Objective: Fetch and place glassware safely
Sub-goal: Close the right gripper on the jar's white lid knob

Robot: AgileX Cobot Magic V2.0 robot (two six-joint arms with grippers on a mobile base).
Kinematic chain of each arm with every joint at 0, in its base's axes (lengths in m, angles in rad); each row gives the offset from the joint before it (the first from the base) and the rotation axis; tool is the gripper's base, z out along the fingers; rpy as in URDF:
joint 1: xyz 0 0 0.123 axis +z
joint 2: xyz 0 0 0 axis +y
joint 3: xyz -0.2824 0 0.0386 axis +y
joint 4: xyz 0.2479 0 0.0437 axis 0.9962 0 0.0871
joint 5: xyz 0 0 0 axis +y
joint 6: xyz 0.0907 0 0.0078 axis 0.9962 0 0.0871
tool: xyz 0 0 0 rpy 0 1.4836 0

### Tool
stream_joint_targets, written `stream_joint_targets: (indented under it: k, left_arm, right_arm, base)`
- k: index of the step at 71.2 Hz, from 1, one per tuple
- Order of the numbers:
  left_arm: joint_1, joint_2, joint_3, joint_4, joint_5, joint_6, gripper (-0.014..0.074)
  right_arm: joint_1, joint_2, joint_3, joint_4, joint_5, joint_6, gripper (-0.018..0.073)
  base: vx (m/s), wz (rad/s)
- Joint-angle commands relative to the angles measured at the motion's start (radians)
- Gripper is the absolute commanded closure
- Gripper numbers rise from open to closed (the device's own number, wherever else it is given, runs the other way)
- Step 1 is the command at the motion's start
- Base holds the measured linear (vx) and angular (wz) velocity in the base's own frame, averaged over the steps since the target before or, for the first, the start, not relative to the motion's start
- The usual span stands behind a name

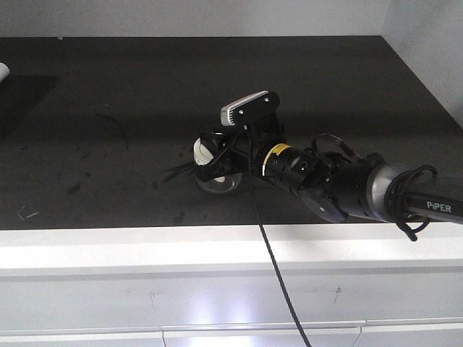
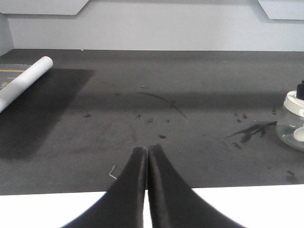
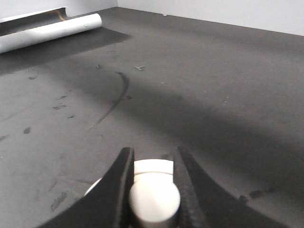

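Right gripper (image 3: 153,159) is clamping the knob of the small clear glass jar with off-white lid (image 1: 215,182), lower centre, near the white front edge (image 1: 145,249) of the scuffed black tabletop (image 1: 108,108). Left gripper (image 2: 147,152) is sitting closed, empty; open surface is running back to the white wall (image 2: 166,28).

Free: counter (image 1: 108,108) mid & left, wide bare stretch.
Obstacles: roll (image 2: 23,81) far left; jar (image 2: 290,124) right; wall (image 1: 427,43) at back & right.

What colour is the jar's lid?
The lid is off-white; the right wrist view shows it best.
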Motion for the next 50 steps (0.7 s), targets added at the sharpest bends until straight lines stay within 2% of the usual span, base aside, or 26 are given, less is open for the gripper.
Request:
stream_joint_targets:
  k: [1,28,50]
  left_arm:
    - [0.0,0.01,-0.027,-0.005,-0.063,-0.006,0.0603]
    - [0.0,0.01,-0.027,-0.005,-0.063,-0.006,0.0603]
    - [0.0,0.01,-0.027,-0.005,-0.063,-0.006,0.0603]
  right_arm:
    - [-0.003,-0.033,-0.017,0.0,0.006,-0.008,0.0573]
    - [-0.006,-0.16,-0.002,-0.002,0.018,-0.009,0.0562]
    - [-0.084,-0.444,0.198,-0.004,-0.024,-0.006,0.056]
  base:
    - [0.0,0.0]
    - [0.0,0.0]
    - [0.0,0.0]
